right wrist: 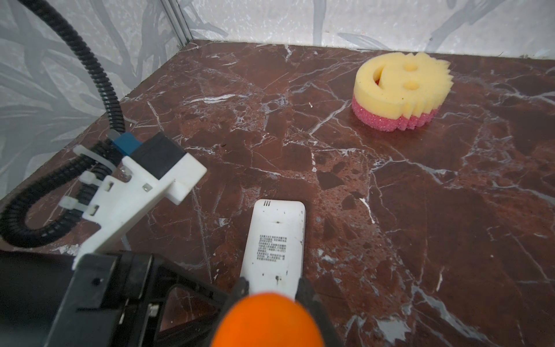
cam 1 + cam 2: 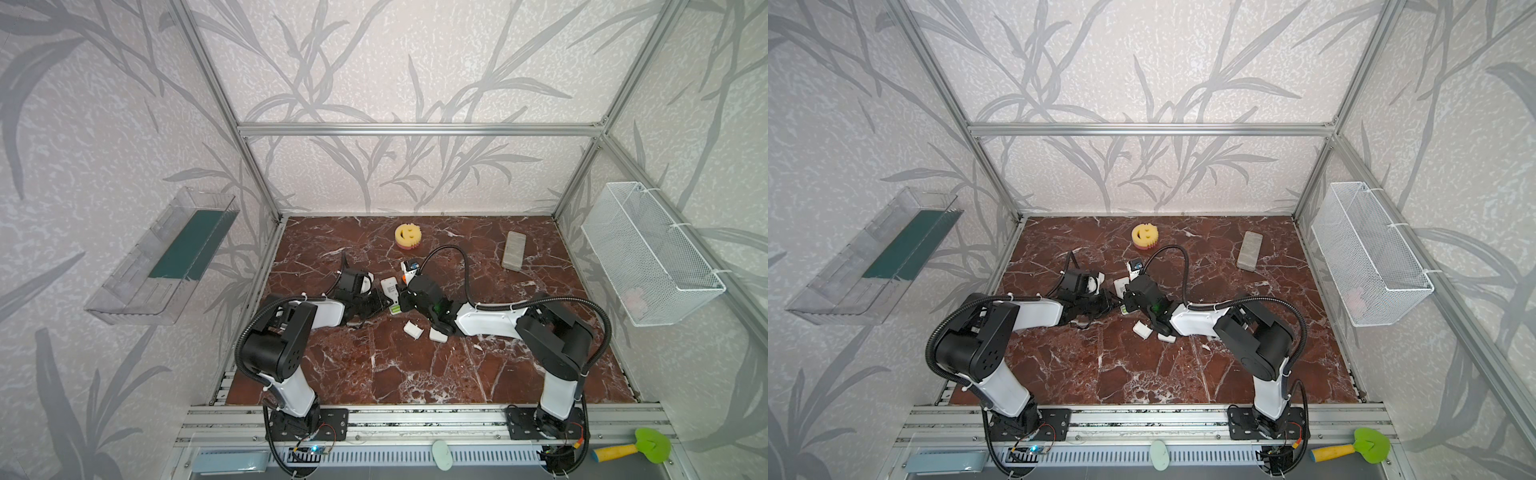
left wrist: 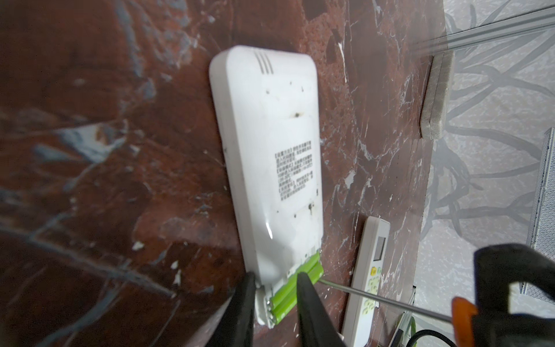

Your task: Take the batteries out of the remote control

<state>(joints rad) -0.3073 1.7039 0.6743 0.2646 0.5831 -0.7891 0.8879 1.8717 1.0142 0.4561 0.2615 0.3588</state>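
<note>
1. Jaws, left arm: set narrow across the near end of the remote control (image 3: 270, 150), one fingertip (image 3: 247, 300) at its edge and the other lying on the batteries (image 3: 295, 285). Whether they actually grip cannot be told.
2. Jaws, right arm: closed on the orange handle of the screwdriver (image 3: 375, 296), whose shaft reaches in from the right, its tip at the batteries.
3. Cover, white (image 2: 412, 329) (image 2: 438, 335): loose on the tabletop (image 2: 415, 374), just near of the right arm.
4. Batteries, lime-green: still in the open bay, mid-tabletop; none unloaded.
5. Second remote (image 3: 371, 270): face up, just right of the first.
6. Sponge, smiley (image 1: 399, 90), and grey block (image 2: 513, 250): far side, well apart.
7. Hazards, as judged:
   - a fingertip resting on the cells may pin them while the tip pries;
   - a slipping tip may skate off;
   - a freed cell may roll away;
   - a loose hold lets the remote slide.
</note>
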